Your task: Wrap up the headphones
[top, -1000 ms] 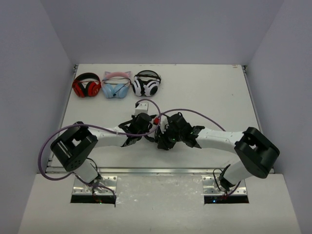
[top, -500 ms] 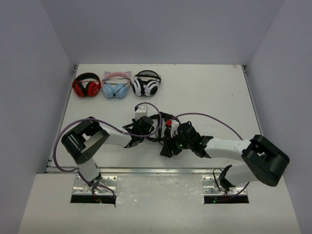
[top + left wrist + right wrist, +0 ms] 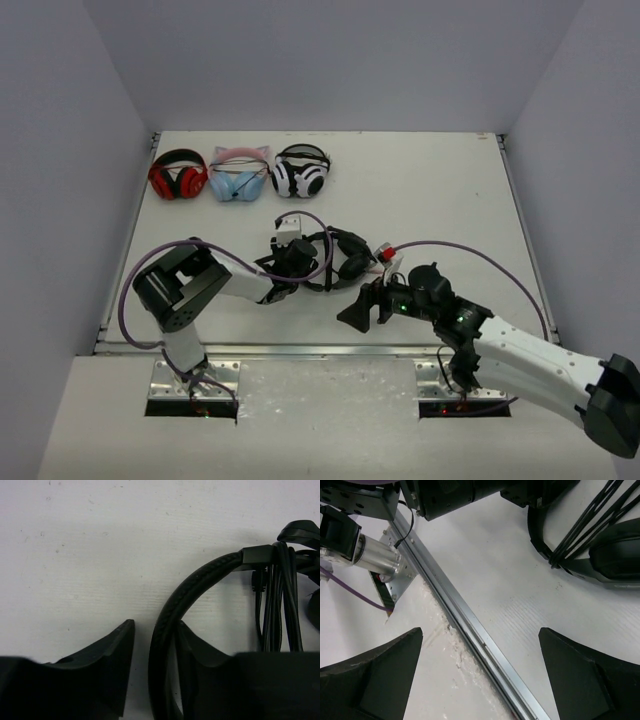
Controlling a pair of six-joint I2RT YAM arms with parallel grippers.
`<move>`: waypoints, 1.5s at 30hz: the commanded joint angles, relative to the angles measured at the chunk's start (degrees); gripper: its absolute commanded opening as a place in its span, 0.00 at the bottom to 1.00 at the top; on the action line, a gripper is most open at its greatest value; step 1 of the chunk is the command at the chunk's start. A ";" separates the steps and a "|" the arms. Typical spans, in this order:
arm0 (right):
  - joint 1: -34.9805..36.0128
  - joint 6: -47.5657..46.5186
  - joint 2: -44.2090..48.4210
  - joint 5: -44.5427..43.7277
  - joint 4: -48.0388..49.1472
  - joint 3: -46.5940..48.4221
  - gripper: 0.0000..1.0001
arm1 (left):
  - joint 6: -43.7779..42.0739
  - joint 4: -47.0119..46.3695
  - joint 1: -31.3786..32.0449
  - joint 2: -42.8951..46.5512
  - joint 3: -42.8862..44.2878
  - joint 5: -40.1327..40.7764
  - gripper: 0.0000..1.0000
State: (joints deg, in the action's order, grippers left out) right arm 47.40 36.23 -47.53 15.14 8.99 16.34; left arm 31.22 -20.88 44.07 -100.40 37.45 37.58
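The all-black headphones (image 3: 345, 258) lie mid-table, the thin cable (image 3: 280, 595) wound in several turns across the headband (image 3: 200, 582). My left gripper (image 3: 310, 268) straddles that headband (image 3: 162, 645): the band rests against the right finger, with a clear gap to the left finger, so the gripper (image 3: 155, 627) is open. My right gripper (image 3: 352, 316) hangs wide open and holds nothing over the table's near rail (image 3: 480, 635), apart from the headphones. One ear cup (image 3: 620, 555) and the cable turns (image 3: 585, 525) show at the upper right of the right wrist view.
Three other headsets line the far left: red-and-black (image 3: 178, 177), light blue with pink cat ears (image 3: 238, 180), black-and-white (image 3: 301, 173). A metal rail (image 3: 445, 605) edges the table near the arm bases. The left arm's base motor (image 3: 370, 555) sits beyond it.
My right gripper opened wide and drew back toward the near right, away from the headphones. My left gripper's jaws loosened around the headband.
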 commanded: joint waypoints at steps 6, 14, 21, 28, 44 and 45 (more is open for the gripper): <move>0.15 0.86 15.70 -10.64 -16.97 -1.31 0.99 | -0.28 2.69 0.75 5.64 -2.29 1.26 0.48; 0.15 0.34 26.25 -17.76 -28.14 -0.78 0.99 | -1.16 5.76 6.19 19.68 -2.56 4.07 0.81; 0.15 1.12 29.77 -22.77 -36.67 1.85 0.99 | 2.07 19.19 7.78 35.87 2.70 6.88 1.00; 0.07 6.04 35.31 -36.72 -51.15 10.37 0.99 | 24.38 68.20 7.43 47.40 17.02 18.57 1.00; 0.07 -2.45 29.68 -62.79 -73.78 34.39 0.99 | -6.34 54.04 -31.59 65.80 9.50 -0.22 1.00; 0.15 -4.04 30.03 -62.16 -72.03 33.68 0.99 | -6.70 52.54 -31.59 68.38 7.92 -3.10 1.00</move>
State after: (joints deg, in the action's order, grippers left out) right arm 47.40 37.69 -17.61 -44.25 -63.64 50.35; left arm 30.15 37.80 12.93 -40.49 48.69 39.16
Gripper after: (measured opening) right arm 0.992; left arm 1.001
